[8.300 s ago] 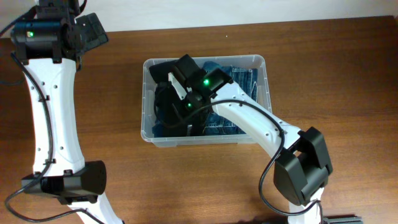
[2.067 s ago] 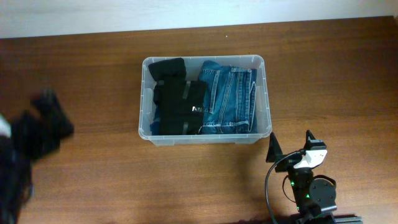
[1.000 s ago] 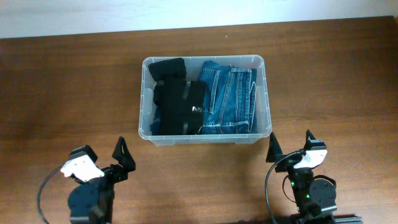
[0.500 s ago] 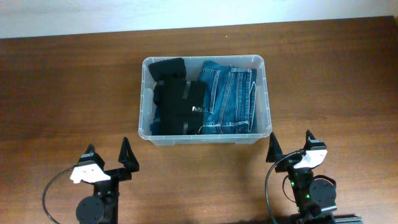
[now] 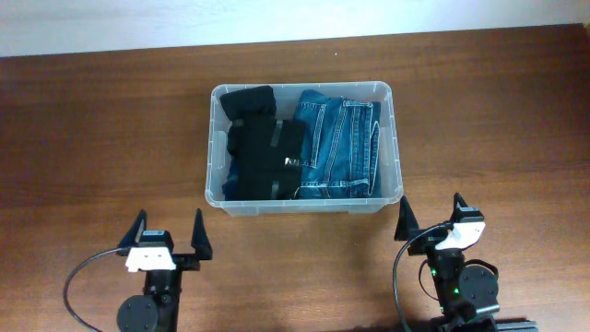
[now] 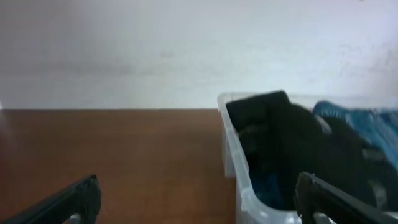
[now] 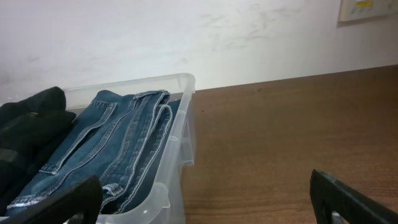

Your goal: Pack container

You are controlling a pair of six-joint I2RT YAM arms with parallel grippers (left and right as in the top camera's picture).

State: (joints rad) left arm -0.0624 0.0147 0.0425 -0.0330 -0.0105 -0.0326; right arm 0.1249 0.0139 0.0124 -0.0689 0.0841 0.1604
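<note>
The container (image 5: 395, 138), a clear plastic tub, stands in the middle of the table. Inside it, a folded black garment (image 5: 263, 152) lies on the left and folded blue jeans (image 5: 341, 148) on the right. My left gripper (image 5: 169, 221) is open and empty near the front edge, short of the tub's front left corner. My right gripper (image 5: 430, 208) is open and empty just off the front right corner. The left wrist view has the tub wall (image 6: 239, 180) and black garment (image 6: 292, 143) ahead of the open gripper (image 6: 199, 200). The right wrist view shows the jeans (image 7: 112, 143) and tub rim (image 7: 186, 124) ahead of the open gripper (image 7: 202, 200).
The brown wooden table (image 5: 92, 138) stretches to both sides of the tub. A white wall runs along its far edge, with a wall plate (image 7: 367, 7) at the upper right. Both arms sit folded low at the front edge.
The left arm has shifted right and squared up to face the tub, its gripper staying open. The right arm has pulled back out of the tub to the front edge and opened its gripper.
</note>
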